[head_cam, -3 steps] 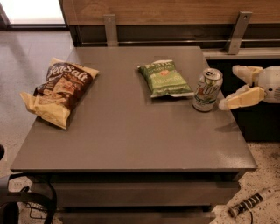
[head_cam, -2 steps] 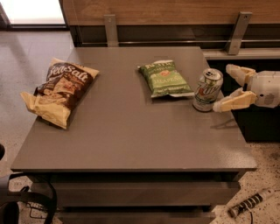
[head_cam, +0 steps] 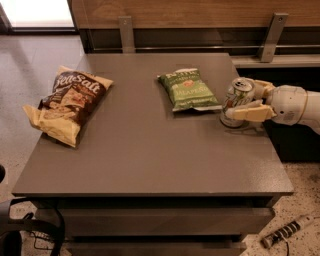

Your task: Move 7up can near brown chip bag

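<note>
Grey table [head_cam: 150, 160] seen from above and in front, with a wooden panel [head_cam: 200, 12] and two metal brackets [head_cam: 126, 32] behind its far edge. A green bag [head_cam: 189, 90] lies flat at centre-right of the table top, just left of the can [head_cam: 237, 96] and nearly touching it. It is the only item between the can and the brown bag [head_cam: 70, 106]. The brown bag lies crinkled at the far left, its lower corner overhanging the table's left edge, well apart from the can. A striped, cabled object [head_cam: 287, 231] rests on the speckled floor at lower right, and dark cables [head_cam: 35, 235] hang under the table at lower left.

The white arm [head_cam: 297, 104] enters from the right at table height. The gripper [head_cam: 242, 99] straddles the can: one finger [head_cam: 249, 113] crosses the can's near lower side and the other [head_cam: 262, 86] sits behind its upper right rim. The gap between them is wider than the can, so the fingers are around the can but not yet pinching it.

The can stands on the table close to the right edge, between the fingers, its shiny top showing and its body leaning slightly towards the arm.
</note>
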Controlling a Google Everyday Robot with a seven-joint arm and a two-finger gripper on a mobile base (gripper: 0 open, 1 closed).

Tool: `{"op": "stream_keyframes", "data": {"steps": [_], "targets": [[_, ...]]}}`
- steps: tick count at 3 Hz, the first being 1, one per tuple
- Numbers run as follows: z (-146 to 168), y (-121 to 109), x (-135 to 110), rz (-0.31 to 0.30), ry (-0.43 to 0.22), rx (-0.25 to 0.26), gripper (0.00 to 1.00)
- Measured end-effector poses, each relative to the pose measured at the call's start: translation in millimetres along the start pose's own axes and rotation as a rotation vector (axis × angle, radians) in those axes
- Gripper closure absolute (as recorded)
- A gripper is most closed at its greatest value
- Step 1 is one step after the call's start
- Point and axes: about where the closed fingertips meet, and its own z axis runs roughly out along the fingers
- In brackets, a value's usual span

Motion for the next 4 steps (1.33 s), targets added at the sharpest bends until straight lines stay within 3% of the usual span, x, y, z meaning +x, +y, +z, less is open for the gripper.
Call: {"op": "stream_keyframes", "data": {"steps": [1, 3, 4], "targets": [[2.8, 1.3, -1.3, -0.003, 0.003, -0.005, 0.56], [7.9, 2.7, -2.3, -0.003, 0.001, -0.014, 1.0], [12.5, -0.1, -10.9, 0.006, 0.001, -0.017, 1.0]]}}
